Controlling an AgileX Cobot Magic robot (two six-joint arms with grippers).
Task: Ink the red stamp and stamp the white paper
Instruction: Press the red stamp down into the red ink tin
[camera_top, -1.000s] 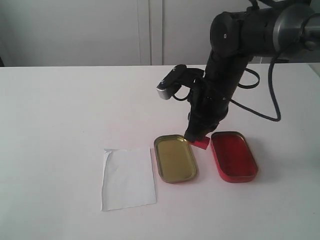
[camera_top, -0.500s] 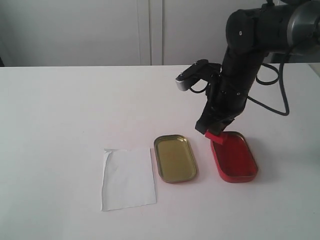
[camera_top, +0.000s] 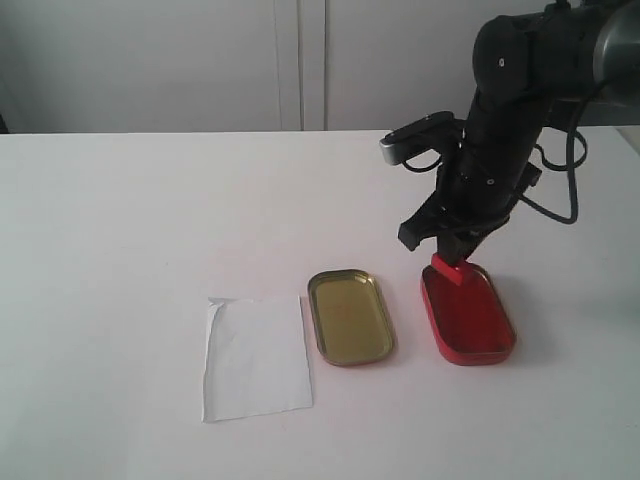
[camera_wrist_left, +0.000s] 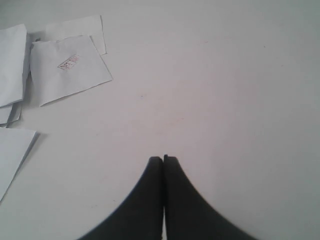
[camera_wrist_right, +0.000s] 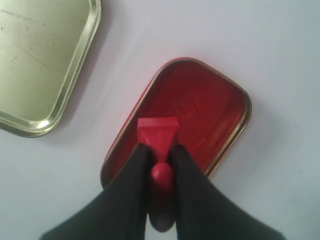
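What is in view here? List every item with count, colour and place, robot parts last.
red stamp: one, bright red, held over one end of the ink tin
ink tin: one, red, on the table, right side of the exterior view
gold tin: one, gold, between the ink tin and the white paper
white paper: one, white, flat on the table, left of the gold tin
loose sheets: several, white, one with a red mark, seen only in the left wrist view
table: one, white
right gripper: one, black, shut on the red stamp
left gripper: one, black, shut, holding nothing
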